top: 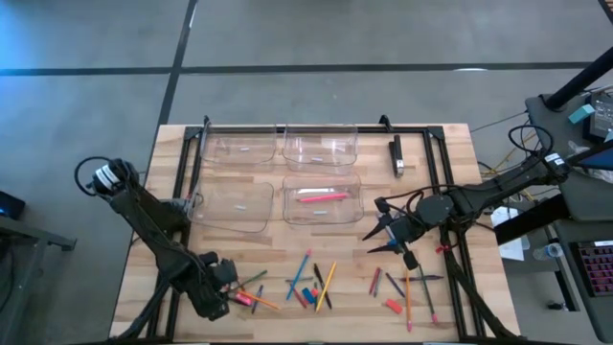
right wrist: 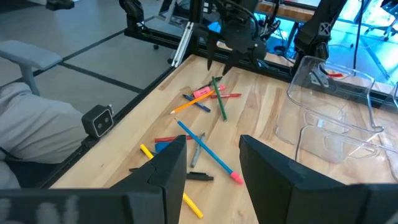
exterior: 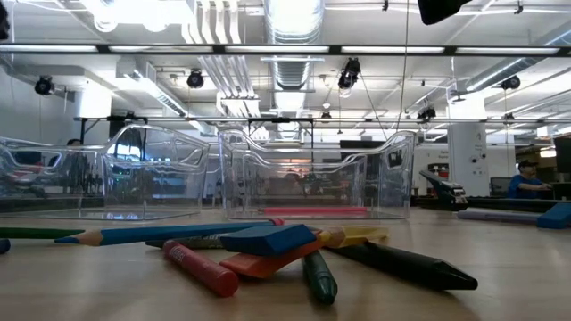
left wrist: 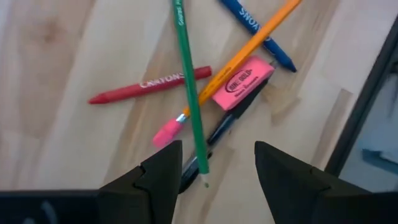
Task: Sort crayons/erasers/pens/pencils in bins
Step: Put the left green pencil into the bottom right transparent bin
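Hovering open and empty over the small pile at the bench's (top: 144, 230) near left corner, the left claw (left wrist: 211, 165) straddles the tip of a green pencil (left wrist: 189, 93), which lies across an orange pencil (left wrist: 249, 46), a red crayon and a dark pen (left wrist: 217, 134), with a pink eraser just beside. To my eye it should come straight down and close on the green pencil alone, it being topmost, then carry it to a clear bin (top: 235, 204). The right claw (top: 388, 235) waits open and empty near the right-hand scatter, beside the bin (top: 323, 198) holding pink sticks.
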{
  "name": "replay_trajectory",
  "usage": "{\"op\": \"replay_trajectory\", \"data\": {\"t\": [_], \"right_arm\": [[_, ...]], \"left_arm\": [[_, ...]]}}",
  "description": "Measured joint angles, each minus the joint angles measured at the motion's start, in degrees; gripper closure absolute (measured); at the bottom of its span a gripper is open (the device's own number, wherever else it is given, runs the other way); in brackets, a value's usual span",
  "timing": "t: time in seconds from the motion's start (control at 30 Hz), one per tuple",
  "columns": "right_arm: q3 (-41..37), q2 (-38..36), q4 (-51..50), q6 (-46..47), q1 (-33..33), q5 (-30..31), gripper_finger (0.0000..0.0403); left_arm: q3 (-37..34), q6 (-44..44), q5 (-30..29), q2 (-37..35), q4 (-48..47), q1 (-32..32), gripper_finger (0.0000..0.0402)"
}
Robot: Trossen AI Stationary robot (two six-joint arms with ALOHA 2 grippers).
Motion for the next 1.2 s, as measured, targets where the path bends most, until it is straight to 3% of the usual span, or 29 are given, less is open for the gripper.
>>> {"op": "replay_trajectory", "data": {"t": [0.9, 1.2], "right_arm": [[0.0, 0.8, 0.1, 0.5, 0.0, 1.3, 0.0264], [0.0, 0.8, 0.1, 0.5, 0.0, 1.3, 0.0264]], "left_arm": [[-2.1, -1.2, 1.7, 7.7, 2.5, -0.7, 0.0216], [-2.1, -1.2, 1.7, 7.7, 1.8, -0.7, 0.0295]]}}
